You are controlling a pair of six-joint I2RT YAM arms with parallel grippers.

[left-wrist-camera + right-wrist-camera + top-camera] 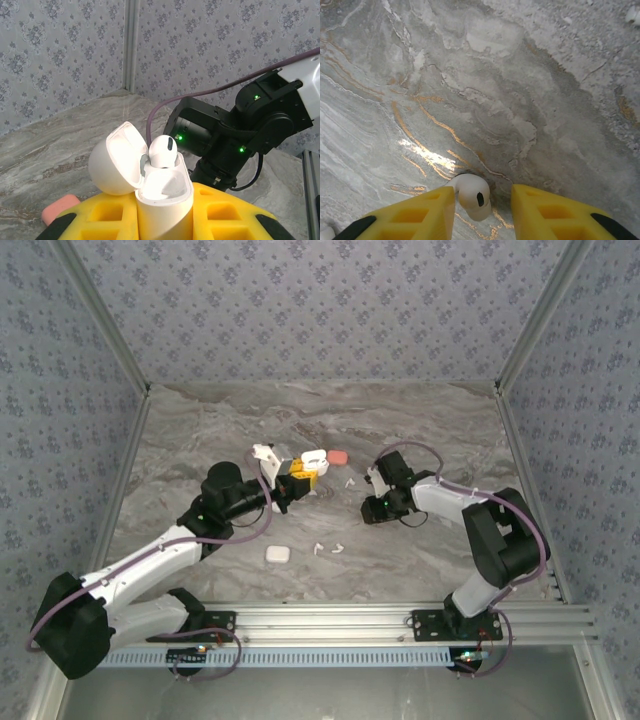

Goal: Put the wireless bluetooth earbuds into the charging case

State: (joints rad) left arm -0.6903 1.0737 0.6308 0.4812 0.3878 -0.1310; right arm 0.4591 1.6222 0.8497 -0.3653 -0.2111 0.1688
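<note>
Wireless bluetooth earbuds (320, 548), two white ones loose on the marbled tabletop (420, 420) near the arm bases, just right of a closed white case (277, 553). Farther out, a white earbud (472, 196) lying between the yellow right fingers (415, 217), spread to either side of it, one tip at its stem, a clear gap on the other side. Well above it, yellow left fingers (220, 215) pinching an open white charging case (165, 205), held upright, lid (117, 160) tipped back, a seated earbud (162, 150) inside, rounded head up. From above, a small earbud (350, 481) flat on the tabletop between the two arms' ends; same one or not, unclear. Just beyond the held case, a pink case (338, 456) on the tabletop. Farthest back, grey patterned walls (320, 310).
</note>
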